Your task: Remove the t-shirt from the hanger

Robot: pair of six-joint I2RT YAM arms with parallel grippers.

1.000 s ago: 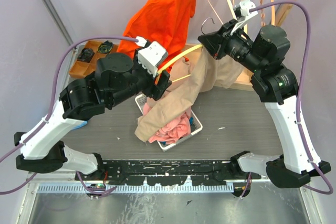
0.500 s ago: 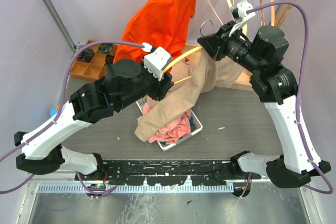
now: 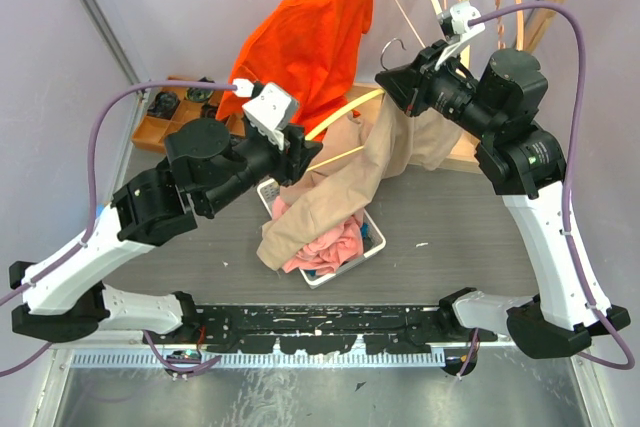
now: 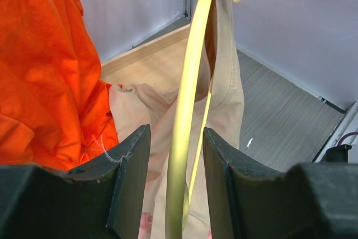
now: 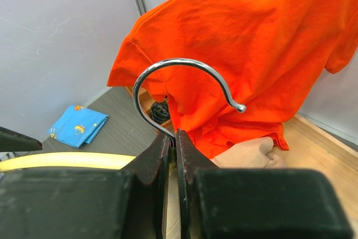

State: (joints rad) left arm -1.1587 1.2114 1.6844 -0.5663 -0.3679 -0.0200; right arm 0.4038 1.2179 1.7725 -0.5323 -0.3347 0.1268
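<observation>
A white basket (image 3: pixel 372 240) of pink clothes (image 3: pixel 330 242) sits on the table, and the low end of the beige t-shirt (image 3: pixel 350 182) droops over it. The t-shirt hangs on a yellow hanger (image 4: pixel 193 54). The left gripper (image 4: pixel 174 138) has its 2 fingers (image 4: pixel 131 166) spread either side of the hanger's arm, with gaps showing. The right gripper (image 5: pixel 172 138) pinches the metal hook (image 5: pixel 184 62). An orange shirt (image 3: pixel 310 37) hangs farthest back.
</observation>
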